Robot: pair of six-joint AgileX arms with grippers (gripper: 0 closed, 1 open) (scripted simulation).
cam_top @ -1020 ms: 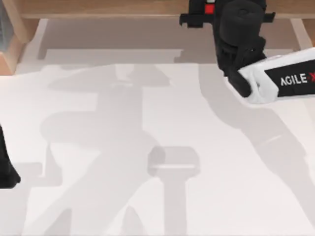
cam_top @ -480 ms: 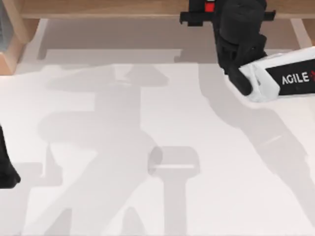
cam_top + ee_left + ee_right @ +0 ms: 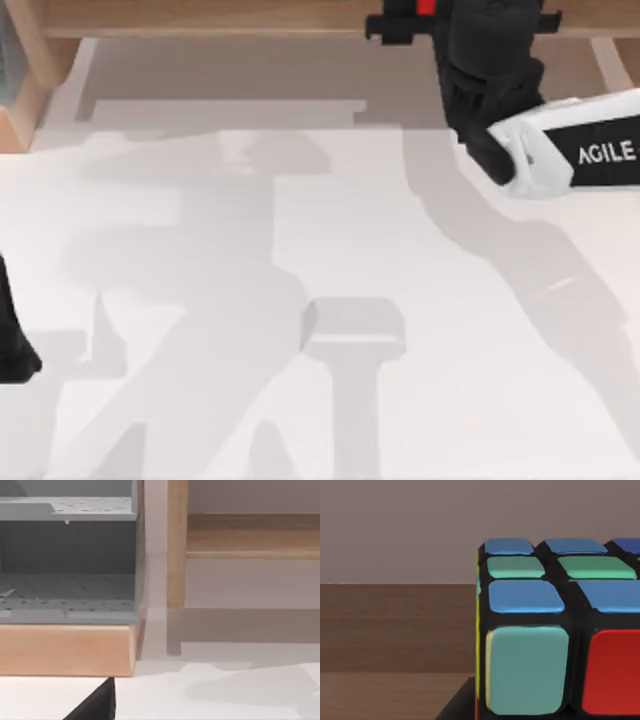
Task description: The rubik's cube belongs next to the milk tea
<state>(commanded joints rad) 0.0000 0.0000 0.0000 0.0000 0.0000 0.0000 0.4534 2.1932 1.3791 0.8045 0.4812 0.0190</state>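
Top view: the right arm (image 3: 560,155), white with white lettering on a black band, reaches from the right edge to the far side of the white counter (image 3: 300,250), its dark wrist over the wooden rail (image 3: 200,18) at the far edge. The left arm (image 3: 12,340) shows as a dark form at the left edge.

Right wrist view: the rubik's cube (image 3: 560,630) sits very close to the camera, before a brown wooden surface and a plain wall. Black grid lines divide its rounded stickers: blue and green squares on the upper rows, a pale green and a red square below, a yellow strip along the side edge.

Left wrist view: a grey shelf unit (image 3: 67,560) on a wooden base, beside a wooden post (image 3: 176,545).
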